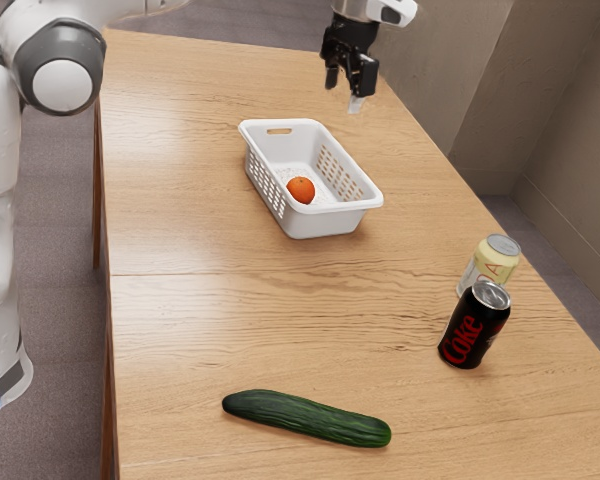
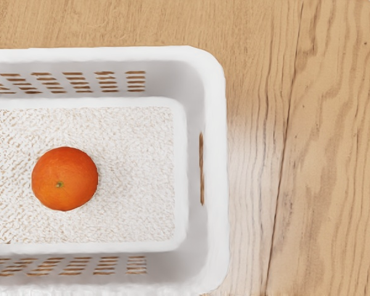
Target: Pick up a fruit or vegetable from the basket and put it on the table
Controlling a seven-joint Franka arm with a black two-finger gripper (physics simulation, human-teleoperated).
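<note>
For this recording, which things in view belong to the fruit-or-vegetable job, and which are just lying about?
Part of the job:
- orange, inside the basket
- white basket
- table, where the fruit should go
- gripper, open and empty

Just lying about:
- cucumber, outside the basket
- black Coke can
- pale yellow can

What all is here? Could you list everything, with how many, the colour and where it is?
Orange fruit: one, orange, inside the basket
Basket: one, white, on the table
Cucumber: one, dark green, lying on the table
Coke can: one, black with red lettering, upright on the table
Pale can: one, yellow, beside the black one
Table: one, light wood
Floor: grey, around the table
Robot arm: one, white and grey, from the exterior view's left
Tool: one, black, open, above the table
</note>
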